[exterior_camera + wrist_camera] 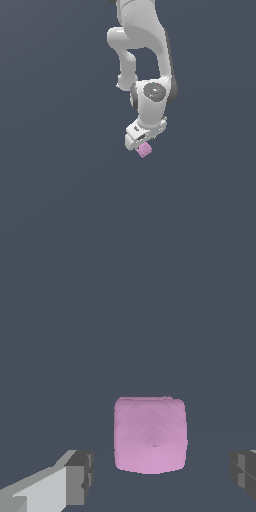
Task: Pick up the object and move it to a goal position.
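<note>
Wrist view: gripper [160,476] poised over pink object [150,435].
Fingers [80,477] spread wide, one on either side of the object, neither touching; it sits centred between them, no clear long axis.

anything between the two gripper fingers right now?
Yes: in the wrist view the pink object sits between the fingers, with bare grey gaps on both sides. The gripper is open, not touching it.

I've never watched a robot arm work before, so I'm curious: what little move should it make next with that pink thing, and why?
Probably move down a little, then close the jaws. In the wrist view the pink object sits between the two fingers, with a clear gap on each side, so the gripper is open and seems lined up over it. The exterior view shows the object at the gripper's tip. The fingers aren't low enough yet, so the small descent should come first.
</note>
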{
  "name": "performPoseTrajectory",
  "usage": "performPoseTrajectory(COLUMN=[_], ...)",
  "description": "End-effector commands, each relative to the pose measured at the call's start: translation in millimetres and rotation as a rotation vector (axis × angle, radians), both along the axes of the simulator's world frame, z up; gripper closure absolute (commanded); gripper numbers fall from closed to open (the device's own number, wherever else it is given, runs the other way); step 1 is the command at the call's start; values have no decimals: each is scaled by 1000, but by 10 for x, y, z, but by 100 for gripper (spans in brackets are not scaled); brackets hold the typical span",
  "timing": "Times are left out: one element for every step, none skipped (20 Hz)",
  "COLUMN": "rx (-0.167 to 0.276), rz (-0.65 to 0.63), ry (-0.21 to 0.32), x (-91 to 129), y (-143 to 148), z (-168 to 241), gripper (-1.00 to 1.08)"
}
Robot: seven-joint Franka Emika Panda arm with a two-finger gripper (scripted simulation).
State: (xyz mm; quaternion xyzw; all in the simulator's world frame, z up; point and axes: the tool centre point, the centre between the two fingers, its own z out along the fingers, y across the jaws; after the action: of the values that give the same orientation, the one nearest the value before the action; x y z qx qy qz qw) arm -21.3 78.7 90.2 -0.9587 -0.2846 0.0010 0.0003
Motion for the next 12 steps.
performPoseTrajectory(rx=[0,0,0,0,0,0,0,0,0,0,0,0], rz=[0,0,0,1,1,2,3,4,4,5,5,6], ry=[0,0,0,0,-1,-1,-1,-1,-1,-1,-2,-2], x=[1,0,0,-2,-3,-4,-6,-8,-10,-11,-11,-10], y=[-3,-1,-3,-1,-1,0,1,2,2,3,3,4], z=[-12,-29,-53,-83,-120,-163,-212,-267,-320,-366,-405,-437], gripper=[-92,-92,-92,-92,-92,-92,-92,-92,-92,-92,-92,-92])
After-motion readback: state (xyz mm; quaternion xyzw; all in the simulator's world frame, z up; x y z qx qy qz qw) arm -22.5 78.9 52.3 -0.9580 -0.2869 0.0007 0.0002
